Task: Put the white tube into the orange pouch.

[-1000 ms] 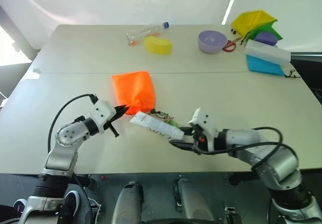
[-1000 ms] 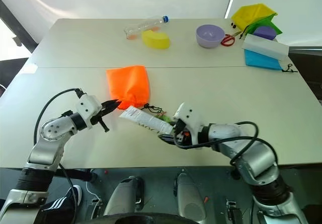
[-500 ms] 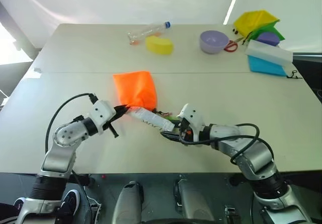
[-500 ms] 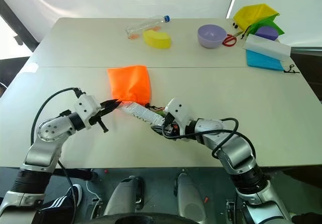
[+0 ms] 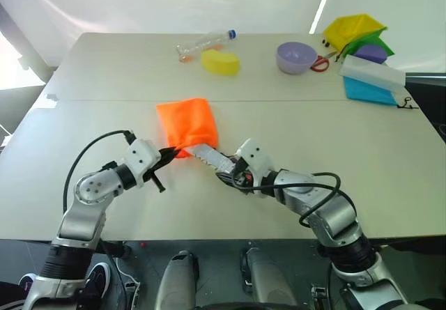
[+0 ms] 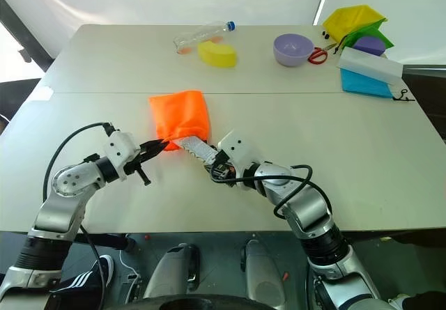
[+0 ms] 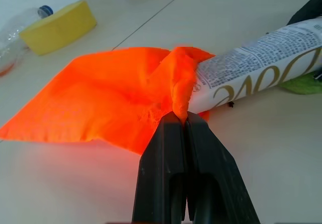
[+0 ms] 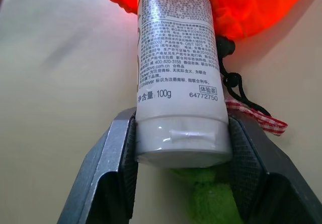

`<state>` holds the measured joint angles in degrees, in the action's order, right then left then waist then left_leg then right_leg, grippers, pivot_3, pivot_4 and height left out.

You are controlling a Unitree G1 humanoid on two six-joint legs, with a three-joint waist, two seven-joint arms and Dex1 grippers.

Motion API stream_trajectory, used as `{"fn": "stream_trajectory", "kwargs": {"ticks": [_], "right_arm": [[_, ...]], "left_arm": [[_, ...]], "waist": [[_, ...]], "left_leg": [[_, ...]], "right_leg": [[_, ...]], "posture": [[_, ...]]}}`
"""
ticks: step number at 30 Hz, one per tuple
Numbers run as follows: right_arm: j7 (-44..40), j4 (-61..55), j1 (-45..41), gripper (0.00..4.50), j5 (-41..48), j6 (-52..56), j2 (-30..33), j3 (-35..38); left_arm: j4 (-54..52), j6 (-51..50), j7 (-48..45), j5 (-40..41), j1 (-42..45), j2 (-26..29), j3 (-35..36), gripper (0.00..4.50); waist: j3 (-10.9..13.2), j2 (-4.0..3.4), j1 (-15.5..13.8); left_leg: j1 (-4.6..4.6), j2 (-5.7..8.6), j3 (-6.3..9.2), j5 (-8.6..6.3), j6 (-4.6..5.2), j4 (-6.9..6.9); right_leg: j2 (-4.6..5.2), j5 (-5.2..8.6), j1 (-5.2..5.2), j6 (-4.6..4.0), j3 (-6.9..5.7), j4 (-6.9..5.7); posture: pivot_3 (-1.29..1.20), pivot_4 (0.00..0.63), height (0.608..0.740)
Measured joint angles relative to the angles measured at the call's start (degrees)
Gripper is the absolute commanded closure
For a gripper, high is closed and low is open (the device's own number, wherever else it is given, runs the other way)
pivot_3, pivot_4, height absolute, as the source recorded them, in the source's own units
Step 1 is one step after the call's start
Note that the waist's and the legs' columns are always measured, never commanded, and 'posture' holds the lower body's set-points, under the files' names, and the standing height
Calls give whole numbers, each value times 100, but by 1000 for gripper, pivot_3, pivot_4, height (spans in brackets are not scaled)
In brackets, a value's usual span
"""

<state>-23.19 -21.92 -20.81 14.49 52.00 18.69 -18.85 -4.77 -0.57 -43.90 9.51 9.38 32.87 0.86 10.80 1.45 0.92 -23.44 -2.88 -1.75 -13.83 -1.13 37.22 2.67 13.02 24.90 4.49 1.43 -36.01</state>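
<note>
Near the middle of the table [image 5: 362,150] we see the left gripper [image 7: 180,121] pinched together on the rim of the orange pouch [image 5: 187,122]. The right gripper [image 8: 178,158] is clamped on the cap end of the white tube [image 8: 173,68], whose far end sits inside the pouch mouth. The cord [image 8: 236,90] lies just right of the tube.

Left gripper [image 7: 182,119]: two black fingers pressed together, pinching a raised fold at the mouth of the bright orange soft fabric pouch [image 7: 108,100]. White squeeze tube with grey print [image 7: 256,65] enters pouch mouth, end inside. Yellow sponge block [image 7: 60,26] and clear plastic bottle with blue cap [image 7: 20,27] behind
</note>
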Motion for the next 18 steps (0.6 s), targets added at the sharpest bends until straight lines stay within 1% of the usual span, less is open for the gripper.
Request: {"fn": "stream_trajectory", "kwargs": {"ticks": [4, 8, 12, 15, 18], "right_arm": [[121, 143, -207, 2686, -236, -14, -145, -138], [414, 502, -438, 2686, -476, -30, -596, -247], [515, 915, -690, 2686, -666, -33, -881, -464], [726, 1332, -799, 2686, -690, -29, -1312, -307], [820, 1600, -958, 2686, -721, -62, -1488, -228]], "left_arm": [[-93, -17, 0, 18, -85, -41, -5, 4500], [-117, -9, 2, 37, -121, -98, -18, 4500], [-80, 5, -3, 36, -132, -129, -22, 4500], [21, 96, -40, 36, -125, -164, -31, 4500], [112, 179, -93, 37, -121, -165, -32, 4500]], "waist": [[0, 0, 14], [0, 0, 20], [0, 0, 17], [0, 0, 16], [0, 0, 20]], "left_leg": [[0, 0, 0, 0, 0, 0], [0, -1, 1, 0, 0, -1], [0, -1, -1, 0, 0, -1], [0, -1, 0, 0, 0, -1], [-1, -1, -1, 0, 0, -1]], "right_leg": [[0, 0, 1, 0, 0, -2], [-3, 0, 4, 0, 0, -4], [-1, 0, 3, 0, 0, -3], [-2, -1, 3, 0, 0, -4], [-1, -1, 3, 0, 0, -3]], "posture": [[0, 150, 740], [0, 150, 740], [0, 150, 740], [0, 150, 740], [0, 150, 740]]}}
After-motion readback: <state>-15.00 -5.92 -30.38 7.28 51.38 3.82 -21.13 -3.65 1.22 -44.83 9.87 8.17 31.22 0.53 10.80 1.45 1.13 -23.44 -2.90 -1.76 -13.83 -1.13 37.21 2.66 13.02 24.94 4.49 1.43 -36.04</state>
